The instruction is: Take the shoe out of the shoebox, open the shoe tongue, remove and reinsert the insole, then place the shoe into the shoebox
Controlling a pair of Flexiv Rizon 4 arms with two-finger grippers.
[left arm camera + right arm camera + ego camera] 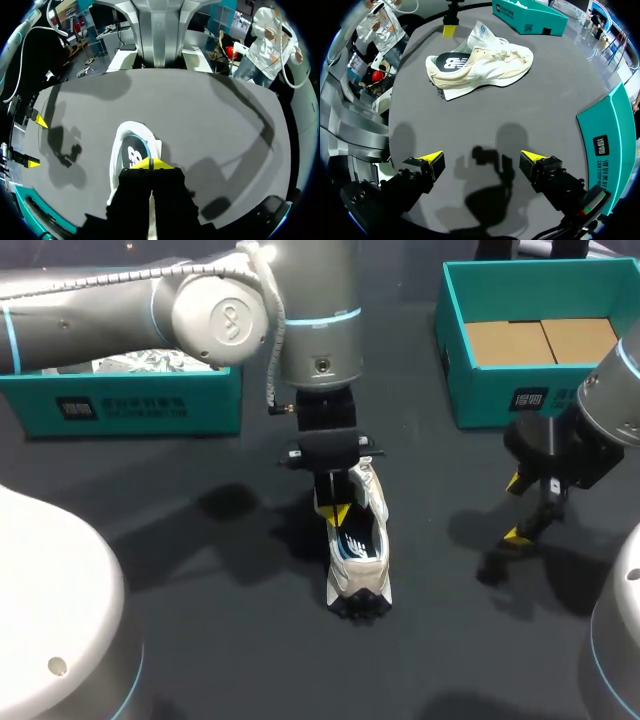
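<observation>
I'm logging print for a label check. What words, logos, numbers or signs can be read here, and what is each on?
Teal cardboard shoebox at my left: black square mark and a row of print on its front wall, too blurred to read.
Teal cardboard shoebox at my right: white characters on a black patch, too small to read.
Dark insole in the cream sneaker: a white logo, no readable words.
No numbers or signs.

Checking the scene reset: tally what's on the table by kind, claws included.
White sneaker: 1
Teal shoeboxes: 2
Claws, left and right: 2
Total: 5
</observation>
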